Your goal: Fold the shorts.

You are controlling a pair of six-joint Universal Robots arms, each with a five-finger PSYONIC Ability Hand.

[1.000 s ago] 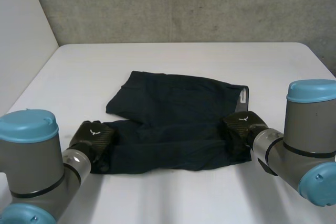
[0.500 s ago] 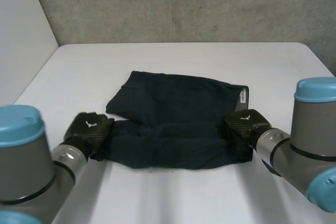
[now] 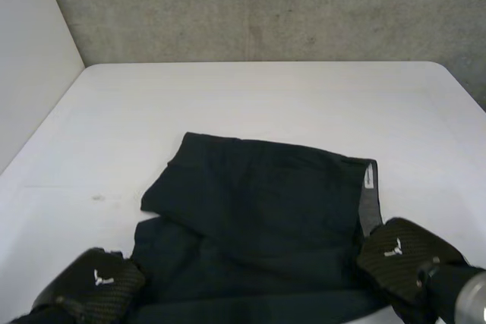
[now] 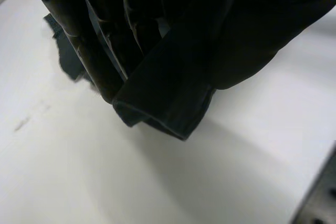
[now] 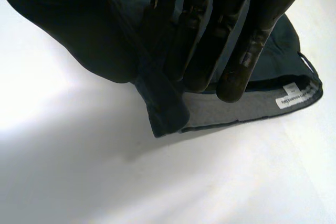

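Shows dark shorts (image 3: 258, 218) spread on a white table (image 3: 266, 96), reaching from the centre down toward 6 o'clock. Puts the grey-lined waistband and its small white label (image 3: 369, 177) toward 4 o'clock and the legs toward 8 o'clock. Places the left hand (image 3: 95, 290) at 7 o'clock, at the near leg corner. Places the right hand (image 3: 402, 256) at 5 o'clock, at the near waistband corner. Presents both hands as black, backs up.

Left wrist view: finds the left hand (image 4: 262, 24) closed on the shorts (image 4: 163, 98). Sets straight fingers (image 4: 94, 51) on one face of a folded hem and the thumb on the other, pinching the cloth between them, with the table (image 4: 105, 182) beneath.

Right wrist view: finds the right hand (image 5: 68, 30) likewise clamped on the shorts (image 5: 247, 108). Sets fingers (image 5: 199, 51) on one face and the thumb on the other, squeezing the waistband corner. Shows the grey inner band and label (image 5: 294, 98) just past the fingertips, over the table (image 5: 157, 182).
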